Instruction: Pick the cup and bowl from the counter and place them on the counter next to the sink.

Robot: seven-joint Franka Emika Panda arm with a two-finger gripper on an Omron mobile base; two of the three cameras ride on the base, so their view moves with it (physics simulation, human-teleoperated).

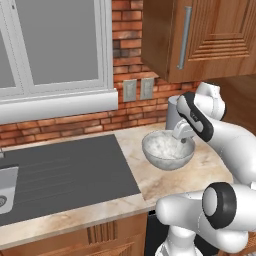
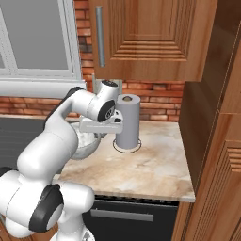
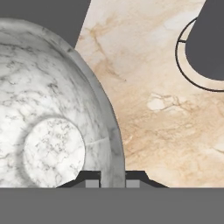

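The claw (image 3: 113,180) is pinching the right rim of the bowl (image 3: 48,118), one finger inside the wall and one outside. In the left base view the bowl (image 1: 167,149) hangs at the claw (image 1: 184,137), over the counter (image 1: 150,175). A paper towel roll (image 2: 127,121) stands just beyond the claw. The sink (image 1: 60,175) lies well off to its left.
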